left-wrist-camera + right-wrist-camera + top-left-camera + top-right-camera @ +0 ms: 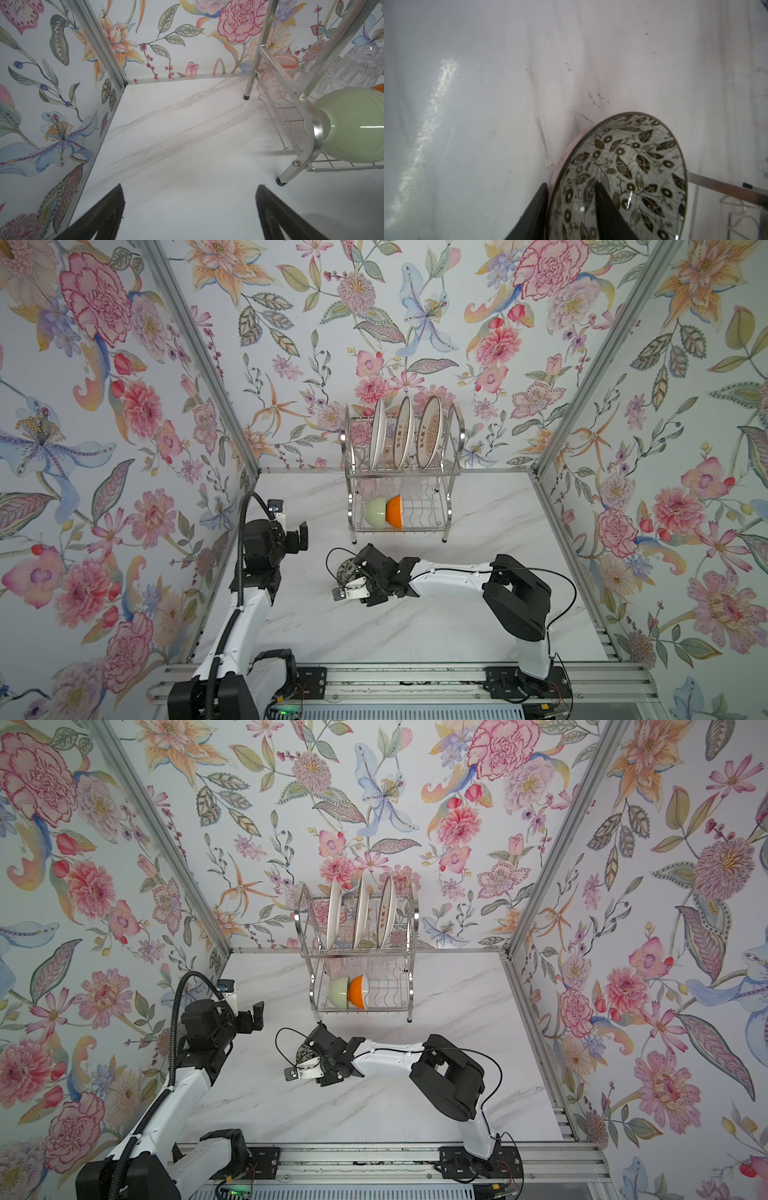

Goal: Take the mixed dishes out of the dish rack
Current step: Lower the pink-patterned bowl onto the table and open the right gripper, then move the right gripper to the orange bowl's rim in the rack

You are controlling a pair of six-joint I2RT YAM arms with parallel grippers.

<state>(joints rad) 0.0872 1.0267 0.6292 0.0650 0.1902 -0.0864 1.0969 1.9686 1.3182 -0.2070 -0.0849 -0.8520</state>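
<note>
Setting the pink, black-leaf-patterned ceramic bowl (633,158) on the white marble counter (488,104) — my right pincer (571,182) spread astride its rim to let go; left pincer (190,185) spread, waiting.

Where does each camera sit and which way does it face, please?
Both top views: high at the front, looking down and back at the table and dish rack; both arms show.
Left wrist: on the left arm, facing the back corner past the open left gripper; green bowl, pink cup.
Right wrist: on the right arm, facing down at the table; right gripper straddles the rim of the patterned bowl.
Shared: top and left wrist views both show the green bowl; top and right wrist, the patterned bowl.
</note>
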